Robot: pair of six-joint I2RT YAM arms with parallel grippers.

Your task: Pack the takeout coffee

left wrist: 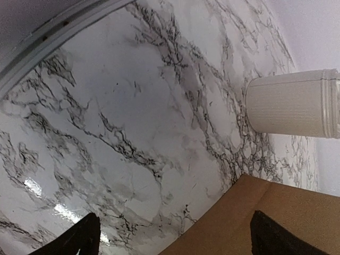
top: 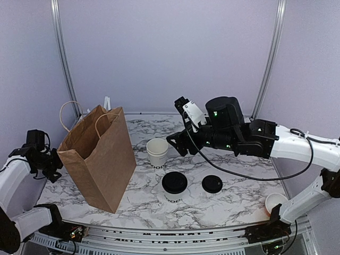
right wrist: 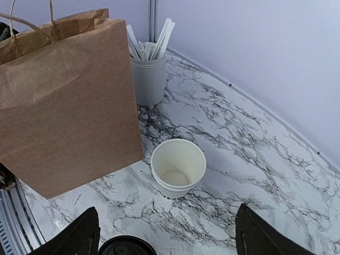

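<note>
The takeout coffee (top: 174, 186), a white cup with black lettering and a black lid, stands at the front middle of the marble table. Only its lid (right wrist: 126, 247) shows at the bottom edge of the right wrist view. My right gripper (top: 178, 123) hangs open and empty above the table, behind the coffee and to the right of the lidless stack of white cups (top: 157, 152); in its own view the gripper (right wrist: 169, 239) has wide jaws. A brown paper bag (top: 98, 156) stands upright at the left. My left gripper (top: 52, 162) is open and empty beside the bag's left side (left wrist: 255, 220).
A loose black lid (top: 212, 184) lies right of the coffee. The cup stack (right wrist: 178, 167) sits by the bag's corner. A ribbed white holder with straws (right wrist: 149, 79) stands behind the bag and shows in the left wrist view (left wrist: 295, 103). Another white cup (top: 275, 202) is at front right.
</note>
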